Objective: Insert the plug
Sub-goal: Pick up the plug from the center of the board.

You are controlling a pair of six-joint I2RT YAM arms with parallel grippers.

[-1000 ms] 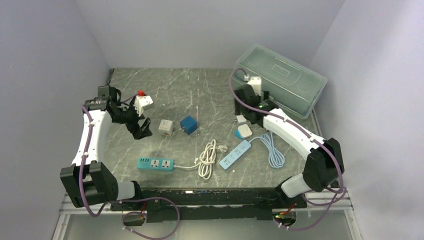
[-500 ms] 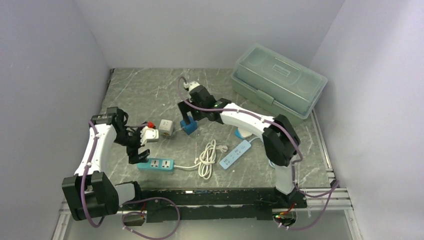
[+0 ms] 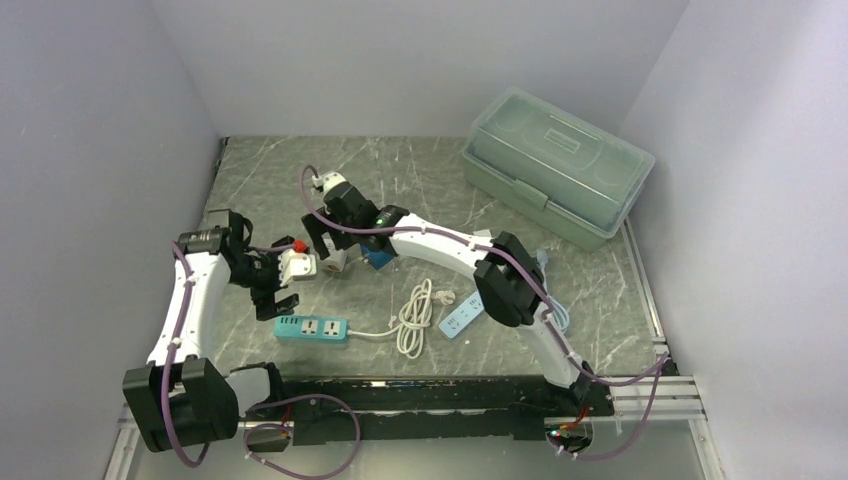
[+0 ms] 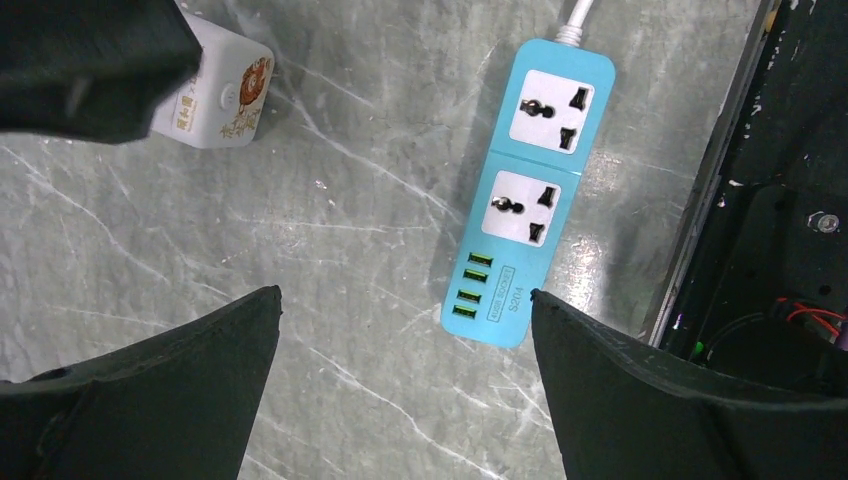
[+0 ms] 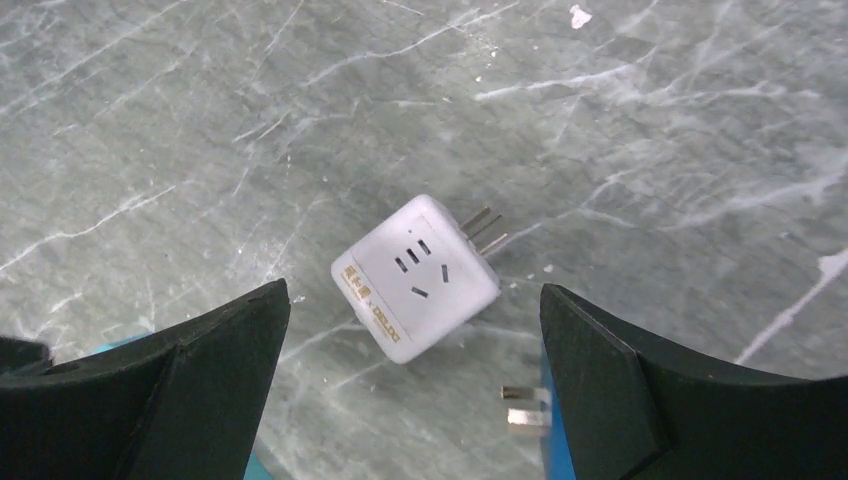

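Top external view: the right arm is spanning the table [image 3: 420, 170] toward 9 o'clock, and its claw is hanging over the white cube plug [image 3: 333, 262]. A blue cube adapter [image 3: 377, 257] is sitting just beside that plug at 3 o'clock. The teal power strip [image 3: 311, 328] is lying near the plug at about 6 o'clock, with the left arm's claw hovering above its 9 o'clock end. A coiled white cord [image 3: 412, 318] is lying at 3 o'clock of the strip.

In the right wrist view, the right claw [image 5: 412, 290] is standing wide open. Its dark fingers [image 5: 180, 390] are framing the plug from both sides without touching it, and the claw is gripping nothing. The plug is lying on its side on the marble, socket face up, its metal prongs [image 5: 485, 228] pointing toward 2 o'clock.

In the left wrist view, the left claw [image 4: 402, 300] is likewise gaping fully, with the teal strip's port end showing between its fingers [image 4: 150, 400]. It is holding nothing. The strip is lying at about 1 o'clock of the gap, close to the right-hand finger but apart from it. Its cord is leaving at the 12 o'clock end and its small ports are sitting at the 6 o'clock end. The plug is showing at 10 o'clock there, partly hidden behind a dark shape.
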